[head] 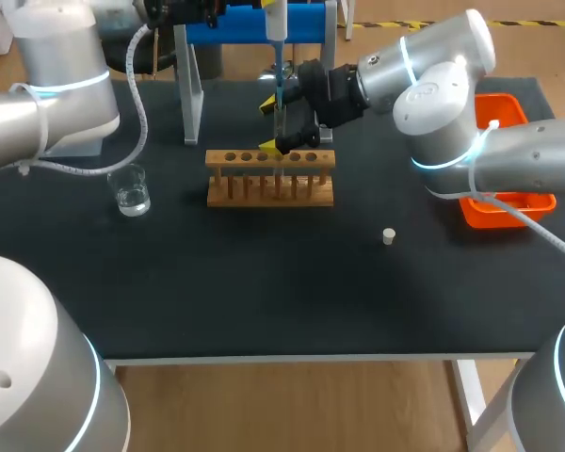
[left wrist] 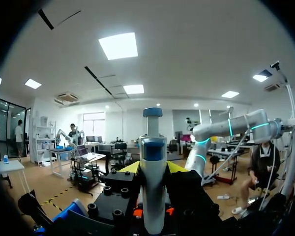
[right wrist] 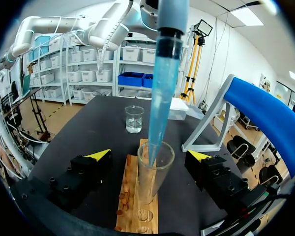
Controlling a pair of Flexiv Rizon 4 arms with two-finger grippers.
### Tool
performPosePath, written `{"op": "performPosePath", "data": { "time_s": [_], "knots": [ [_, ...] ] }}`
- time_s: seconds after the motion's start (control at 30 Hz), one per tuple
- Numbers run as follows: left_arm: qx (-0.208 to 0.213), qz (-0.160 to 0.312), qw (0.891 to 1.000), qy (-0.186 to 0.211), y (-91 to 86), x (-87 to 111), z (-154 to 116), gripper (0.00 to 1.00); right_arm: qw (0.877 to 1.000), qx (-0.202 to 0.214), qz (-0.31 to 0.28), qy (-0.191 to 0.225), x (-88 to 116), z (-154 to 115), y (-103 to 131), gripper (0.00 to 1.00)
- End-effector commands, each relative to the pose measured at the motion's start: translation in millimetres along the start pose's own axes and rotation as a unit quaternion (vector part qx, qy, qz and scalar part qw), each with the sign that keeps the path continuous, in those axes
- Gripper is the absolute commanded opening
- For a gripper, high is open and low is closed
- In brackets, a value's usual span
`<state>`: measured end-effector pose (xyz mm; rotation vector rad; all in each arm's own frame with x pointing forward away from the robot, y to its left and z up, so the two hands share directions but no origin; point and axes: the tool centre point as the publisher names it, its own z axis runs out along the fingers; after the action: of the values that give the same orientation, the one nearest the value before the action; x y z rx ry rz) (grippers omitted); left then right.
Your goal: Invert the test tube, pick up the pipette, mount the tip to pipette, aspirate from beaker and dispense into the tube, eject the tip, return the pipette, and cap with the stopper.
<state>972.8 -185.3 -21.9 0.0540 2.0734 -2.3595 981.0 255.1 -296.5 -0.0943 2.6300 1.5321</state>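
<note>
My left gripper [left wrist: 153, 168] is shut on the white and blue pipette [left wrist: 152, 187], which stands upright between its yellow tips. From above, the pipette [head: 277, 28] hangs over the wooden rack [head: 270, 179]. Its long blue tip [right wrist: 162, 98] reaches down into the mouth of the glass test tube [right wrist: 155, 169], which stands upright in the rack [right wrist: 137, 211]. My right gripper [right wrist: 150, 155] is open, with one finger on each side of the tube and a clear gap to both. The beaker [head: 131, 191] with clear liquid stands left of the rack. The small white stopper [head: 389, 236] lies right of it.
A blue pipette stand [head: 254, 24] with grey legs rises just behind the rack. An orange tray [head: 508, 202] sits at the right table edge under my right arm. Black tabletop [head: 264, 282] stretches in front of the rack.
</note>
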Motion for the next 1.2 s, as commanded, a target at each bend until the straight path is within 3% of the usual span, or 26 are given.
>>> {"op": "performPosePath", "data": {
  "time_s": [0.03, 1.2],
  "knots": [
    [0.0, 0.001, 1.0, 0.004, 0.6, -3.3, 0.7, 0.0, 1.0, 0.001, 0.0, 0.001, -0.6, -1.0, 0.4, 1.0],
    [-0.023, 0.008, 1.0, 0.003, 7.5, -5.9, -1.5, 0.0, 1.0, 0.001, 0.0, 0.001, -0.6, -1.0, 0.4, 1.0]
  ]
}}
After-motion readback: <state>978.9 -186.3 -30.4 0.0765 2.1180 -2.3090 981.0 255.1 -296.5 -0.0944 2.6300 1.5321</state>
